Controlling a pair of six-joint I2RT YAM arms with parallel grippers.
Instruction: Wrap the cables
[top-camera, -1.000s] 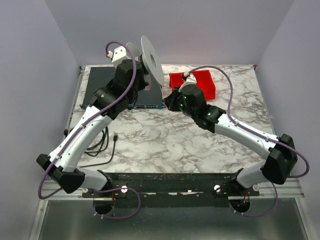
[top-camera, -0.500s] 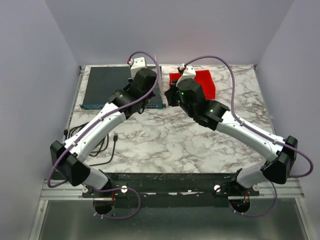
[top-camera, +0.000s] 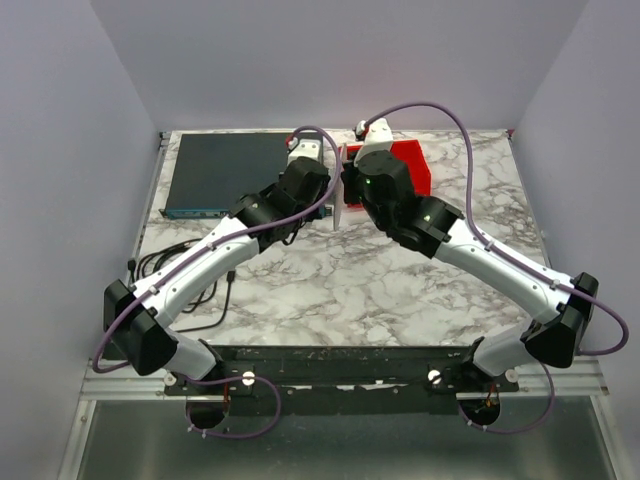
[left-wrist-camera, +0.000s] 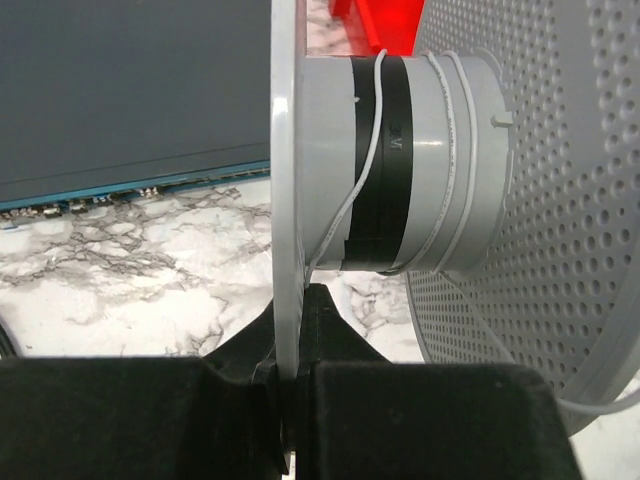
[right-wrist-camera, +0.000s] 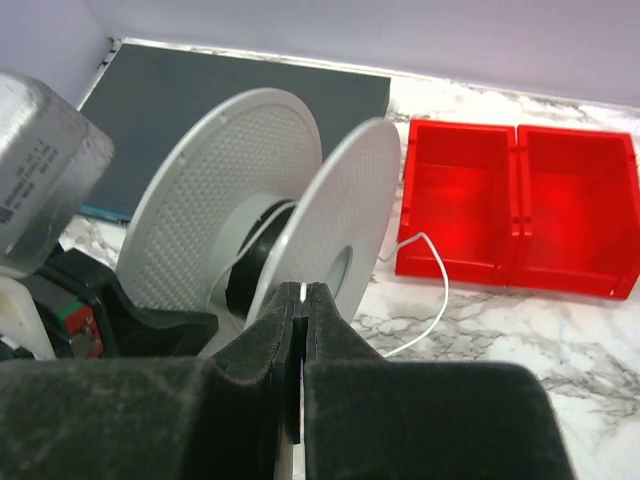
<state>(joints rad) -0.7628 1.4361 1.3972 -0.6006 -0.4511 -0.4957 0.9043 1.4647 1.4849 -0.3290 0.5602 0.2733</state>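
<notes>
A grey spool (left-wrist-camera: 400, 170) with two perforated flanges stands on edge between the arms; it also shows in the right wrist view (right-wrist-camera: 340, 220) and as a thin pale edge in the top view (top-camera: 338, 195). My left gripper (left-wrist-camera: 290, 370) is shut on the rim of one flange (left-wrist-camera: 285, 200). A thin white cable (left-wrist-camera: 365, 170) runs over the hub in a few turns. My right gripper (right-wrist-camera: 302, 295) is shut on this cable, right beside the other flange. A loose loop of the cable (right-wrist-camera: 440, 290) trails over the table towards the red bins.
Two joined red bins (right-wrist-camera: 515, 205) sit just behind the right gripper, also seen from above (top-camera: 400, 165). A flat dark grey box (top-camera: 215, 170) lies at the back left. Black cords (top-camera: 190, 275) lie near the left table edge.
My left arm has brought the spool down from the raised back position and to the right, up against the right gripper. The right gripper has shifted slightly back towards the red bins.
</notes>
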